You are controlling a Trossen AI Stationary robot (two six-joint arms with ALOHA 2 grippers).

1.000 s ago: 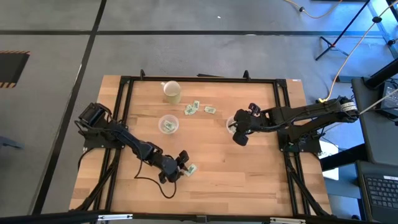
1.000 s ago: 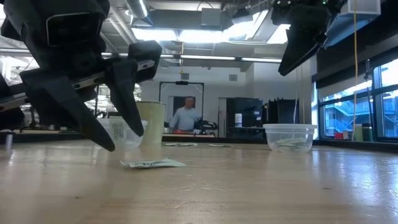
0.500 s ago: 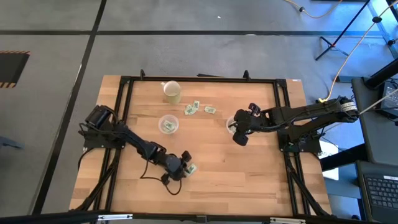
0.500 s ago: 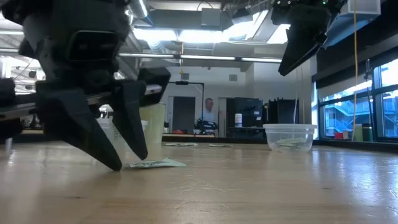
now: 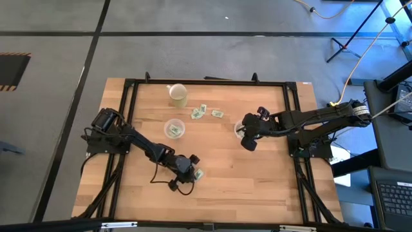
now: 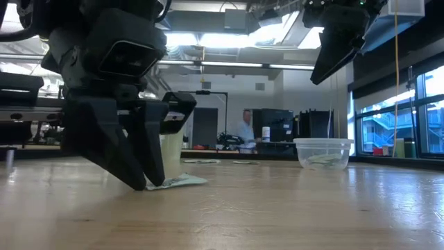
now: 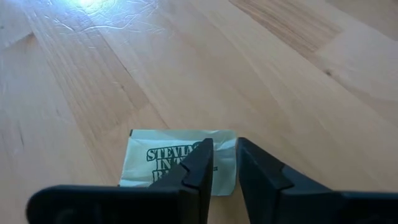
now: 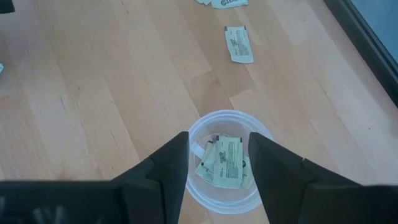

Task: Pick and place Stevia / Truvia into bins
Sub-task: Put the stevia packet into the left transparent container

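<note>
One pale green Stevia packet (image 7: 168,158) lies flat on the wood near the table's near edge, also seen in the high view (image 5: 199,174). My left gripper (image 7: 225,155) is down on it, its fingers almost together with the packet between them. My right gripper (image 8: 217,149) hangs open above a clear cup (image 8: 225,186) that holds several packets, one finger on each side and touching nothing. A second clear cup (image 5: 174,129), also with packets inside, stands left of centre. Loose packets (image 5: 198,112) lie flat near the far edge. My left gripper pinches the Stevia packet near one short end (image 7: 225,163), between its two fingertips, which come slanting down from above. The fingertips (image 6: 142,185) stand on the table. The packet stays on the wood, with its free end (image 6: 191,180) slightly raised.
A cream cup (image 5: 177,95) stands near the far edge. Another loose packet (image 5: 217,114) lies beside the far group, seen also in the right wrist view (image 8: 239,43). A black frame (image 5: 206,82) runs round the tabletop. Bare wood lies between the arms.
My left gripper has come down onto the packet until its fingertips reach the wood. Its fingers have shut from part open to a narrow gap around the packet. My right gripper has kept still.
</note>
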